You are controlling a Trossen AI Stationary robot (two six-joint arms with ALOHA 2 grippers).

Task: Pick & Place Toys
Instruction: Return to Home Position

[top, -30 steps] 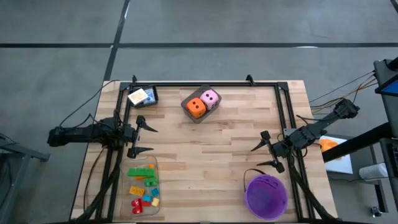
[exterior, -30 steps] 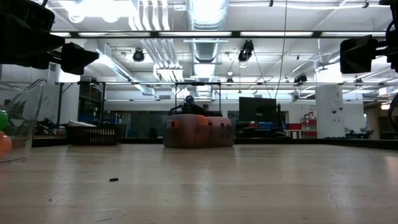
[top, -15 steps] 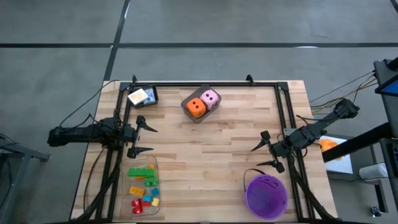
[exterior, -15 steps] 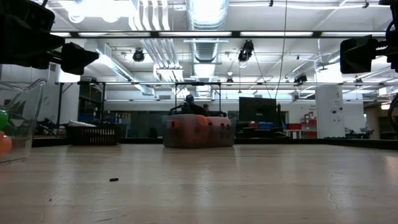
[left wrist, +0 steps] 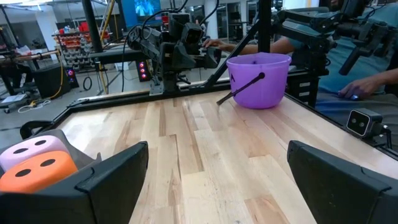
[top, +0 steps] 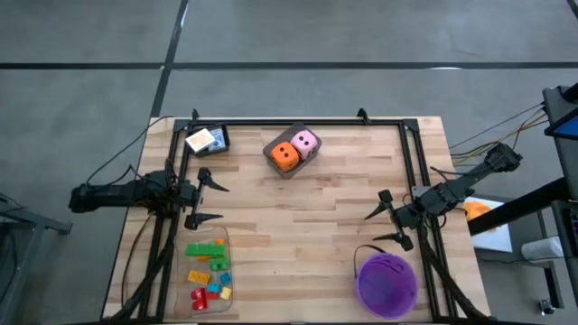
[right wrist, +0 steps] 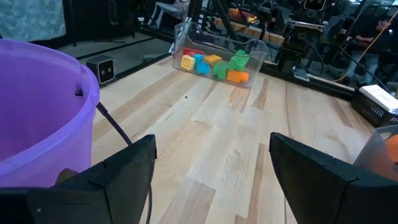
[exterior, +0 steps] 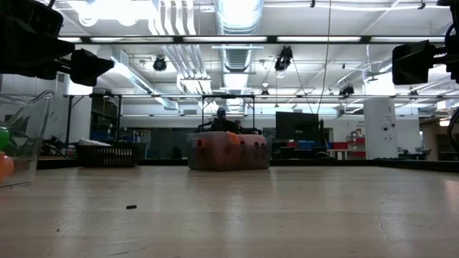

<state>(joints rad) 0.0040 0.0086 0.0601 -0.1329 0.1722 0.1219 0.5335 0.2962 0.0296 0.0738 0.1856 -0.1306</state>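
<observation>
Overhead, table-level and two wrist views of one table (top: 298,217)

I'm running this rig in what looks like a big open robotics lab. Beyond the wooden surface (exterior: 229,215) I see a high ceiling with exposed ducts (exterior: 237,18) and strip lights (exterior: 107,8), a dark monitor (exterior: 295,125) and stocked shelving racks (left wrist: 69,48). The floor (top: 81,99) is bare grey concrete. A person (left wrist: 373,56) is just past the surface's edge.
</observation>
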